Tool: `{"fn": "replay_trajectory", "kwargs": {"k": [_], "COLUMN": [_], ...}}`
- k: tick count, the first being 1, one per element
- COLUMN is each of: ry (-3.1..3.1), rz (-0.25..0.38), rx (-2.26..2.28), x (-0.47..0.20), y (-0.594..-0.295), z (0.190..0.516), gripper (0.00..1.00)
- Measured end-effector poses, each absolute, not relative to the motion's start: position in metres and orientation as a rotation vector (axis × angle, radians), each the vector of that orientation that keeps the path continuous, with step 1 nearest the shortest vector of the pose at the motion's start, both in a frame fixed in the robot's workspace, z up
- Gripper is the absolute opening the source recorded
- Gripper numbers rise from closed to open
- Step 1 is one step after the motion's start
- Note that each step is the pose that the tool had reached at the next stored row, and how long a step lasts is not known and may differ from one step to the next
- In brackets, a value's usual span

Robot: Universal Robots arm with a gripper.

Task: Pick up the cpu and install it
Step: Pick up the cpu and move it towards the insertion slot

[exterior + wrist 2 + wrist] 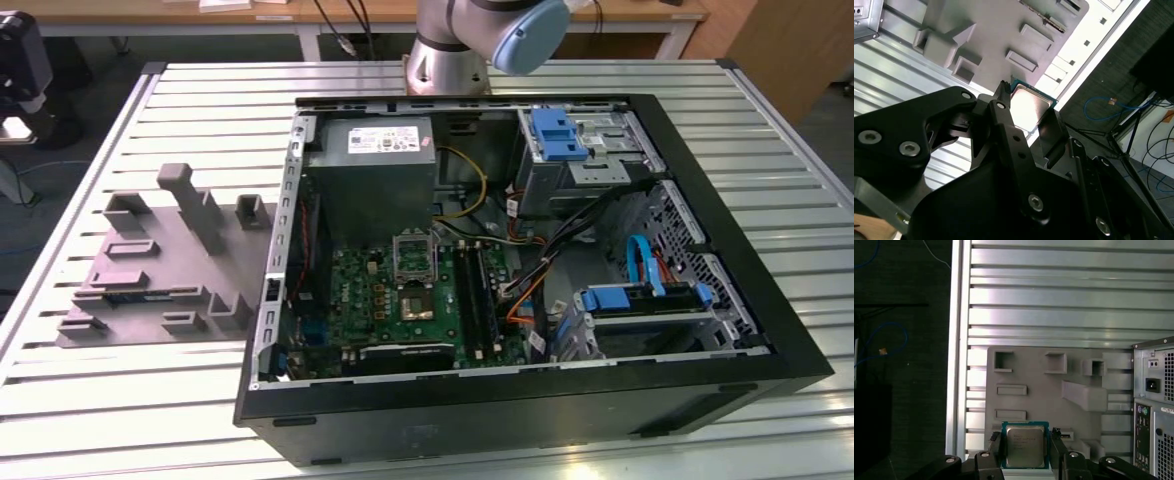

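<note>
The cpu point(1025, 446), a flat square chip with a shiny metal top and a thin green edge, sits between my two black fingers. My gripper point(1026, 450) is shut on it from two opposite sides. In the second wrist view the cpu point(1030, 102) catches the light between the fingers point(1004, 117) of the gripper point(1026, 112). It hangs well above the grey moulded tray point(1054, 405), which lies on the slatted table. The open computer case point(534, 250) lies on its side with its green motherboard point(400, 300) exposed.
The arm's base point(461, 40) stands behind the case. The tray point(147, 270) with upright blocks lies at the exterior view's left of the case. Cables, drive cages and a power supply point(380, 150) crowd the case. The table edge point(956, 365) borders dark floor with cables.
</note>
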State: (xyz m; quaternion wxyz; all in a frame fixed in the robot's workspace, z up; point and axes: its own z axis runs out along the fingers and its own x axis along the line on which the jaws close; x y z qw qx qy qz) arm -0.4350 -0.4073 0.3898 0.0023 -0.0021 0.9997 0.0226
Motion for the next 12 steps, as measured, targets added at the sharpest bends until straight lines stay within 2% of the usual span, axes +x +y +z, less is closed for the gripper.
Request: {"fn": "replay_trajectory", "kwargs": {"k": [12], "ry": [3.136], "rz": [0.071], "rx": [-0.007], "x": [-0.4316], "y": [-0.4073], "z": [0.3897], "gripper": [0.47]}}
